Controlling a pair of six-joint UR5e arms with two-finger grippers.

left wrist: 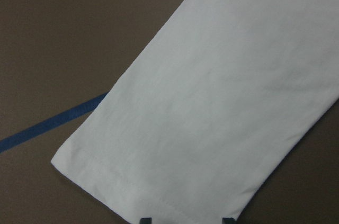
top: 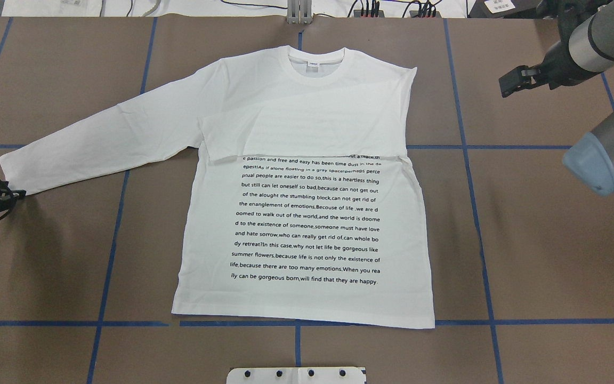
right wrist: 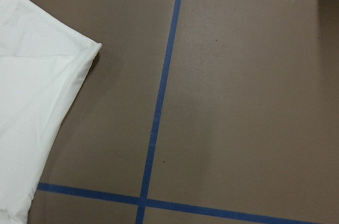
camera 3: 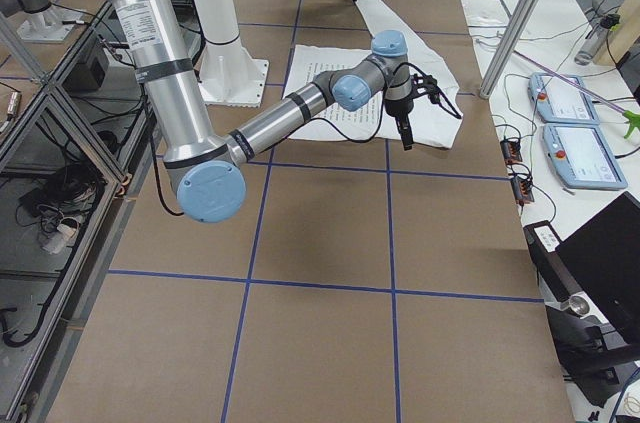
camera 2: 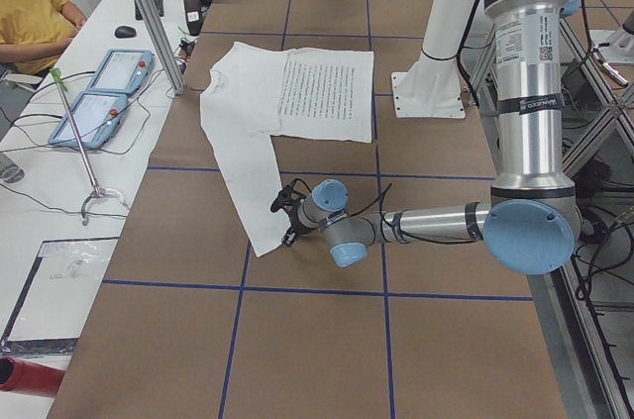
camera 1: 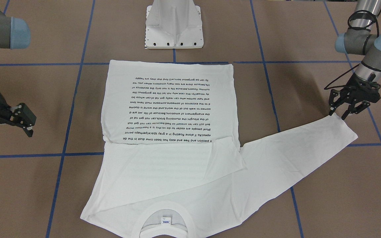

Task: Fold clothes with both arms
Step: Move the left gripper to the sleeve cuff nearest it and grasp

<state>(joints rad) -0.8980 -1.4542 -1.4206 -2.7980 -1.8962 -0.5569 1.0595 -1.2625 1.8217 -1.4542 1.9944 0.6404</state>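
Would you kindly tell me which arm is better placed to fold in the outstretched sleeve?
Left, I'd say. The left gripper is down, half open, at that sleeve's cuff, while the right gripper hangs over bare table beyond the opposite shoulder.

White T-shirt (top: 307, 117) with black text lines (top: 307, 218), brown table (top: 552, 240), blue tape grid (top: 499, 146)

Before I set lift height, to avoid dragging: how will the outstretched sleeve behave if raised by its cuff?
Probably floppy and light: the sleeve lies thin, flat, faintly creased, so should drape. Attached, it may tug the T-shirt.
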